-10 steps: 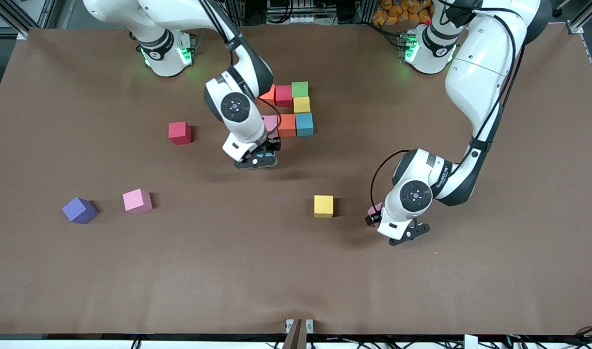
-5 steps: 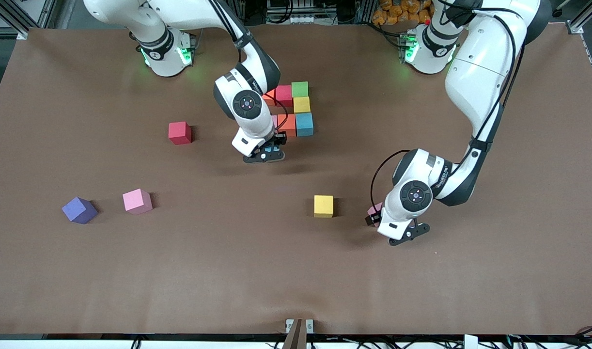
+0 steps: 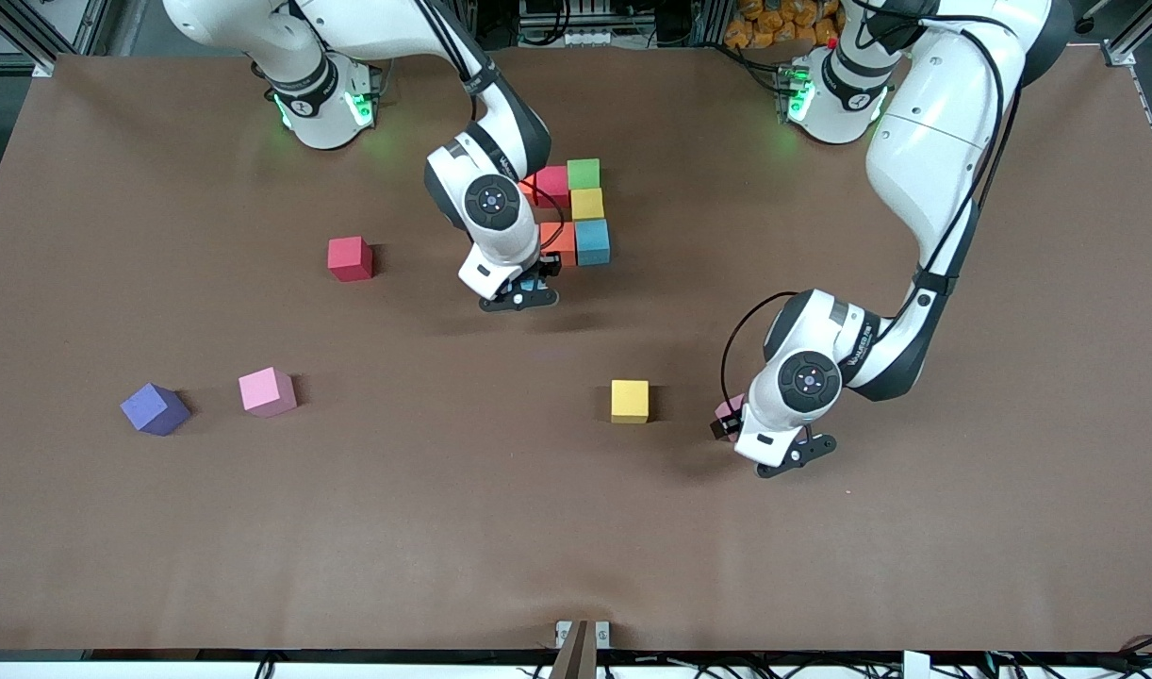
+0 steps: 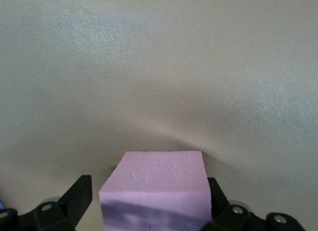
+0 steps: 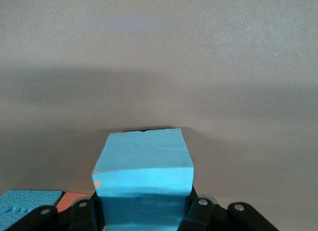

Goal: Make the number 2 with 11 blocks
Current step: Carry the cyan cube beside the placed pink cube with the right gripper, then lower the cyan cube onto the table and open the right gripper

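Two hands, each at a cube, with the number 2 part built.

The left hand [image 3: 791, 455] is low over the worktop [image 3: 576, 528], fingers spread wide with a pink cube [image 4: 155, 190] between them and a gap at the left side only; a yellow cube [image 3: 630, 401] sits just beside it, toward the right arm's end. The right hand [image 3: 522, 294] is clamped on a light blue cube [image 5: 144, 179] (only a sliver shows in the front view), right at the partial number 2 [image 3: 576, 212]: close to an orange cube. Loose red [image 3: 350, 258], pink [image 3: 268, 391] and purple [image 3: 155, 408] cubes lie well apart from it, toward the right arm's end.
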Robot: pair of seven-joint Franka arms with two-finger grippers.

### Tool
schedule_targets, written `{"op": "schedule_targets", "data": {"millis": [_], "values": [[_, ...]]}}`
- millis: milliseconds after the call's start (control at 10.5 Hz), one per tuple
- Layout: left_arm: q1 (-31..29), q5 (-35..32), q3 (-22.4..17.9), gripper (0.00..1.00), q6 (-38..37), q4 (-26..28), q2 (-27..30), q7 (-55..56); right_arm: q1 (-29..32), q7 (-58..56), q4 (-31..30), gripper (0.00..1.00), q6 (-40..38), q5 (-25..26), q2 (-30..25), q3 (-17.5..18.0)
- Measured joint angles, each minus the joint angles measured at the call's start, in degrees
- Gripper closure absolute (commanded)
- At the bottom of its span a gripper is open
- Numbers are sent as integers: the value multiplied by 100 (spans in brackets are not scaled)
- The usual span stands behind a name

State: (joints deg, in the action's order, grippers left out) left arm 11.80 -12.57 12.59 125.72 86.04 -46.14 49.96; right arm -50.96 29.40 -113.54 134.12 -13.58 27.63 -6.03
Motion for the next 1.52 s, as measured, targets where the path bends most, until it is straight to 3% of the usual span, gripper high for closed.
{"op": "schedule_targets", "data": {"millis": [1334, 1429, 1524], "values": [[3, 0, 0, 0, 0, 0, -4, 0, -53, 53, -28, 64, -183, -7, 49, 1], [3, 0, 0, 0, 0, 0, -4, 0, -53, 57, -28, 62, -183, -8, 62, 1], [3, 0, 0, 0, 0, 0, -4, 0, -53, 71, -28, 45, -183, -9, 73, 1]]}}
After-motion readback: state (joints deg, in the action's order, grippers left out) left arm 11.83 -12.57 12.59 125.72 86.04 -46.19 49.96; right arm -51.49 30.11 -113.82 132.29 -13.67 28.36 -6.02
